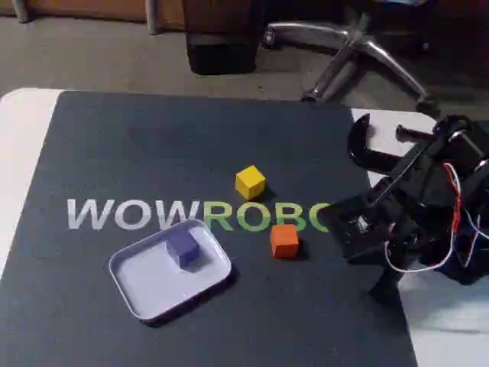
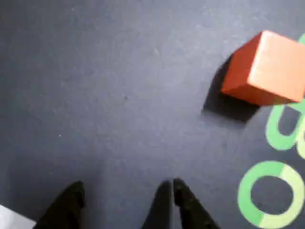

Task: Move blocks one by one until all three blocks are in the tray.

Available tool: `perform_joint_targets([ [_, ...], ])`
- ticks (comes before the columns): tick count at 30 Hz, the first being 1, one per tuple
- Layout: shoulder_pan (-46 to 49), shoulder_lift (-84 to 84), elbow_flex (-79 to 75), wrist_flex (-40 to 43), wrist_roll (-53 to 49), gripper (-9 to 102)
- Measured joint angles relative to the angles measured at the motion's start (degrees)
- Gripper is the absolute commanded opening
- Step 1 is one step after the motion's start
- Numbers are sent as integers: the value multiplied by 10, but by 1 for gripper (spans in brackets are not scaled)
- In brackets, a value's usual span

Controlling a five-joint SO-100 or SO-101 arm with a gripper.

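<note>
Purple block [image 1: 182,246] sits in the tray [image 1: 130,290], lower left of the fixed view; yellow block [image 1: 250,182] and orange block [image 1: 284,240] lie on the mat [image 1: 114,153]. Gripper [image 2: 126,195] empty, parted; orange lies upper right in the wrist view.

Dark lettered mat [image 1: 153,153] on white table [image 1: 23,130]; chair base [image 1: 359,53] behind.

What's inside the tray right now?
In the fixed view, the tray holds one purple block, sitting near its upper right part. The rest of the floor looks bare. The spot under the block is covered, so nothing can be told about it.
</note>
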Motion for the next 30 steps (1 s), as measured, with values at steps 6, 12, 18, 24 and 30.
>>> perform_joint_targets([
  [6, 18, 0, 0, 0, 0, 21],
  [12, 22, 0, 0, 0, 0, 21],
  [18, 22, 0, 0, 0, 0, 21],
  [24, 22, 0, 0, 0, 0, 21],
  [30, 22, 0, 0, 0, 0, 21],
])
